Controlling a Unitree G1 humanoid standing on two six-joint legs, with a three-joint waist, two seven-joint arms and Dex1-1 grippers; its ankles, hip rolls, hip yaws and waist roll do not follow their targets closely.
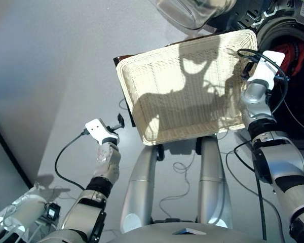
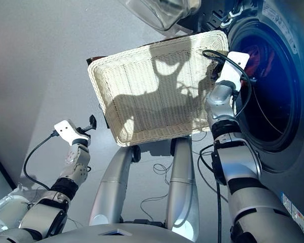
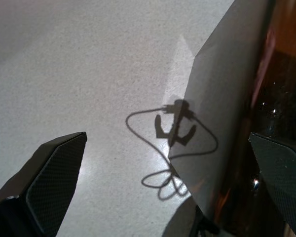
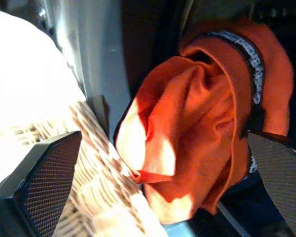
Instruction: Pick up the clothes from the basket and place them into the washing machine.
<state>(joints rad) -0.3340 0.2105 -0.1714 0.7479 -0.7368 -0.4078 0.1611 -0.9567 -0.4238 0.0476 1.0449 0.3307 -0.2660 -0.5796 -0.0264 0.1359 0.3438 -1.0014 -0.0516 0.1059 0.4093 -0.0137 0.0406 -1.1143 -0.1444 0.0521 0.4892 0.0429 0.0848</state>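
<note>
- Both of my claws are released and carry nothing: my right gripper [image 4: 158, 163] has its fingers spread wide apart, and my left gripper [image 3: 172, 177] is just as wide.
- My right claw hangs at the porthole of the washing machine [image 2: 286, 126], at about 2 o'clock in the head view, just past the right edge of the basket [image 1: 142, 96].
- Straight ahead of that claw, the orange-red garment [image 4: 197, 123] lies bunched inside the drum, with a dark printed band across it and a bit of dark blue cloth [image 4: 241, 190] under it.
- Woven basket rim sits close by my right claw's left finger, between it and the drum opening.
- At 12 o'clock the cream basket holds no clothes; the round glass door [image 1: 192, 12] stands open beyond its far edge.
- My left claw hovers over bare grey floor [image 1: 55, 66] at 9 o'clock, apart from the basket, with its cable [image 1: 66, 157] trailing behind.
</note>
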